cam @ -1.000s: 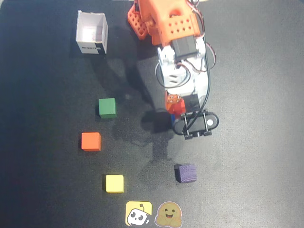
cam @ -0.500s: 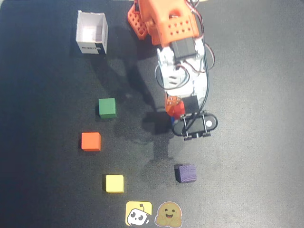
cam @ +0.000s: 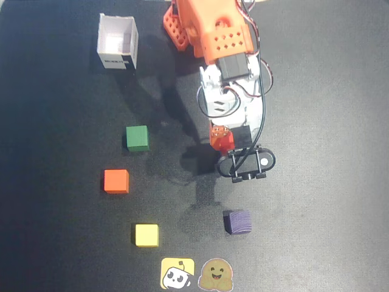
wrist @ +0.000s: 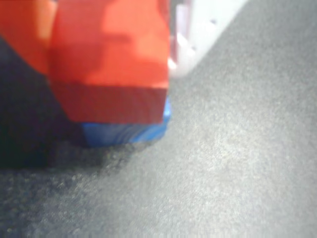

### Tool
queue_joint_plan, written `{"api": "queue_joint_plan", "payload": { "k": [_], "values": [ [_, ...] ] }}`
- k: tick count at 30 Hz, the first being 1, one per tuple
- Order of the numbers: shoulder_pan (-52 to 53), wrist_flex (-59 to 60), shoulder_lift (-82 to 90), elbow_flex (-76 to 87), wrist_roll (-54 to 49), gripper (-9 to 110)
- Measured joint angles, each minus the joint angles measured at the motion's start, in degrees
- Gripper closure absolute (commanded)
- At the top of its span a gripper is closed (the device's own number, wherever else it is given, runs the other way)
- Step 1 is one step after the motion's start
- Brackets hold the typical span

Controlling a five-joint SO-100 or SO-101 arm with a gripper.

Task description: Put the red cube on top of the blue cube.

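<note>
- Overhead view: the orange and white arm (cam: pixel 225 67) reaches down the picture from the top edge over a black mat (cam: pixel 61 231).
- Its gripper (cam: pixel 226 145) sits near the middle of the mat, right of the green cube (cam: pixel 137 137). A red-orange piece of the gripper shows at its tip, next to a black block and a black ring-shaped bracket (cam: pixel 246 164).
- From above I cannot tell whether the fingers are apart or closed, and neither the red cube nor the blue cube shows clearly here; the arm covers that spot.
- A white open box (cam: pixel 117 41) stands at upper left. The orange cube (cam: pixel 116 181) lies below and left of the green one, and the yellow cube (cam: pixel 146 235) lower still.
- The dark purple ridged cube (cam: pixel 236 221) lies below the gripper, apart from it. Two stickers (cam: pixel 194 274) sit at the bottom edge.
- Wrist view: the red cube (wrist: pixel 111 99) fills the upper left, close and blurred.
- It rests directly on the blue cube (wrist: pixel 126 133), of which only a low strip shows beneath its bottom edge.
- A red-orange finger (wrist: pixel 22 34) is right against the red cube's left side; a pale white part (wrist: pixel 200 34) stands just to its right. Whether the fingers actually clamp the cube cannot be made out.
</note>
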Motion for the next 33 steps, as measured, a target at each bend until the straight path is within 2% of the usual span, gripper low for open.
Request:
{"api": "queue_joint_plan", "payload": {
  "k": [12,14,20,22,33],
  "values": [
    [0.18,-0.26,-0.88,-0.09,0.00,96],
    [0.18,-0.26,-0.88,-0.09,0.00,90],
    [0.18,-0.53,-0.97,-0.09,0.00,89],
    [0.18,-0.53,-0.97,-0.09,0.00,85],
    [0.09,-0.18,-1.14,0.09,1.76,85]
  ]
}}
